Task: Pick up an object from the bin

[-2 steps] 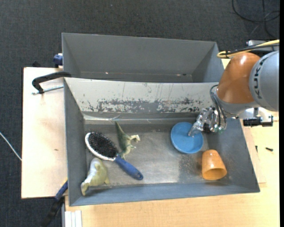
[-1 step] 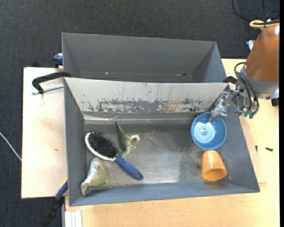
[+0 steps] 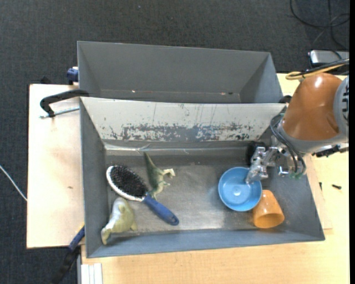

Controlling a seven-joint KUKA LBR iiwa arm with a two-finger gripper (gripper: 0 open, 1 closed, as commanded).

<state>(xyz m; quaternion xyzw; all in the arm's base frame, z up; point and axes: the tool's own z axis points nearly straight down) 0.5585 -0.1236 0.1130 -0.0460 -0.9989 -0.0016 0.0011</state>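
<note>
The blue bowl (image 3: 237, 194) sits upright on the floor of the bin (image 3: 91, 166) toward the right, and the gripper (image 3: 257, 169) is at its upper right rim, just about touching it; whether it is released or clenched there cannot be told. An orange cup (image 3: 268, 211) lies tipped against the bowl's lower right, close to the front and right walls. Left of the bowl the floor is bare, with a green dinosaur (image 3: 158, 177), a blue-handled hairbrush (image 3: 136, 189) and a pale toy (image 3: 118, 219) close together

This was a robotics lab. A robot arm (image 3: 313, 108) reached into a grey metal bin (image 3: 91, 166), with dark carpet (image 3: 33, 33) and loose cables (image 3: 321, 16) around.
</note>
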